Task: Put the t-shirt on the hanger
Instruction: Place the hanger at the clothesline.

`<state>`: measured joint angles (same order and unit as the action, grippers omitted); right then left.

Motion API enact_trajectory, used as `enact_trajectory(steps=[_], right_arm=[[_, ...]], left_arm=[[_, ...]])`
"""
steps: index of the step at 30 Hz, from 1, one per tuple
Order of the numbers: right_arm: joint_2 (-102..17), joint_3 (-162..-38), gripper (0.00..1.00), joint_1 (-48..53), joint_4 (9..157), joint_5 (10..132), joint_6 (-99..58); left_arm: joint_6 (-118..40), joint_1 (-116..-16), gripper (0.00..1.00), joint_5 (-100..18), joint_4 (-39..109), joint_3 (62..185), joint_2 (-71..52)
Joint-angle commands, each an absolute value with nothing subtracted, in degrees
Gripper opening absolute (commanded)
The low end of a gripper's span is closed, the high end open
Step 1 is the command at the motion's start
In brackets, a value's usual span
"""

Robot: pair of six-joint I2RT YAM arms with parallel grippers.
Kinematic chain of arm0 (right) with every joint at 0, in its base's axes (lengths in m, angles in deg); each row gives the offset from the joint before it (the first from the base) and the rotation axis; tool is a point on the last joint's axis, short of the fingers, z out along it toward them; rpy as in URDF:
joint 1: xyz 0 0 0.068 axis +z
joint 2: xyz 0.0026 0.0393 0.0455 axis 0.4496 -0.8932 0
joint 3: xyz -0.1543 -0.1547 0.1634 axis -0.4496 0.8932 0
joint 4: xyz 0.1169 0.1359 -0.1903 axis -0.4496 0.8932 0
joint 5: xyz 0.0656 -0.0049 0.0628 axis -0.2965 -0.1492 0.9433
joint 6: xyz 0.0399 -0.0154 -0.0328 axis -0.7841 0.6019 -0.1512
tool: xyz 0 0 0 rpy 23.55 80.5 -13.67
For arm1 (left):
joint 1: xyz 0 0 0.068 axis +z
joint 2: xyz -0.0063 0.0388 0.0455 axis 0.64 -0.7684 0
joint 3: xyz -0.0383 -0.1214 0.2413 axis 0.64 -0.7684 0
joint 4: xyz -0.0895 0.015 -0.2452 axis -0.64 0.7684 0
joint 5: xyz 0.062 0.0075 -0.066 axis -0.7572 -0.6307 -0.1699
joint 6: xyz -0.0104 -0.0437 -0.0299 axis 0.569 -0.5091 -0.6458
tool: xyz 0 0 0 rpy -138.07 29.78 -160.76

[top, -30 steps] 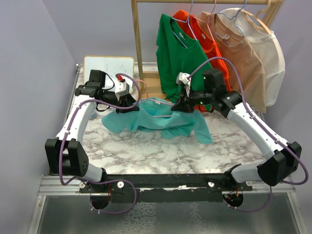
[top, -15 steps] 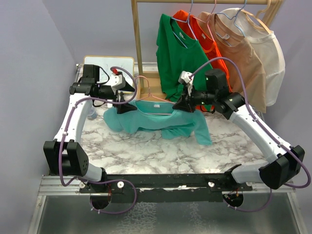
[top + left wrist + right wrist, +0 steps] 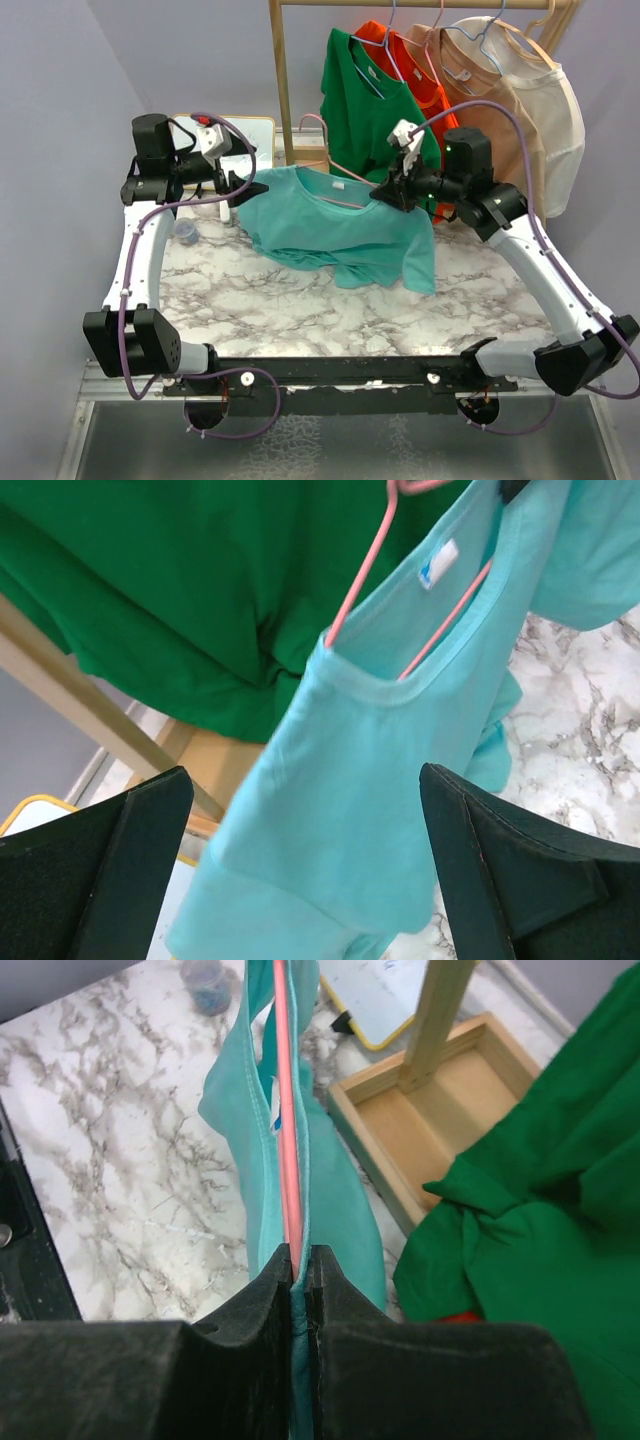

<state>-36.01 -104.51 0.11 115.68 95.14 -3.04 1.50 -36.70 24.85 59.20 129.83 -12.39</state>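
The teal t-shirt hangs on the pink hanger, whose wire runs through the neck opening beside the white tag. My right gripper is shut on the hanger's right shoulder wire and the cloth over it, holding both above the marble table. In the right wrist view the jaws pinch the pink wire. My left gripper stands open just left of the shirt's left shoulder. In its wrist view the wide-apart fingers frame the shirt without touching it.
Behind stands a wooden rack with a green shirt, an orange-red shirt, a tan shirt and a cream shirt. Its wooden base tray lies underneath. A yellow-framed whiteboard and a small blue jar sit at the left.
My left gripper opened, let go of the shirt's left shoulder and drew back to the left. My right gripper lifted the hanger, so the shirt now hangs higher.
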Motion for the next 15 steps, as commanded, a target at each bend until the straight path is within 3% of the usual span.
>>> enact_trajectory(steps=[1, 15], right_arm=[[-31.6, -109.5, 0.01, -0.4, 117.3, 88.9, -5.6], [-30.7, -125.9, 0.01, -0.4, 123.6, 70.1, -8.9]], left_arm=[[-4.2, -35.0, 0.99, 25.8, 52.2, 129.1, -12.0], [-5.4, -35.0, 0.99, 26.0, 49.7, 127.5, -14.1]])
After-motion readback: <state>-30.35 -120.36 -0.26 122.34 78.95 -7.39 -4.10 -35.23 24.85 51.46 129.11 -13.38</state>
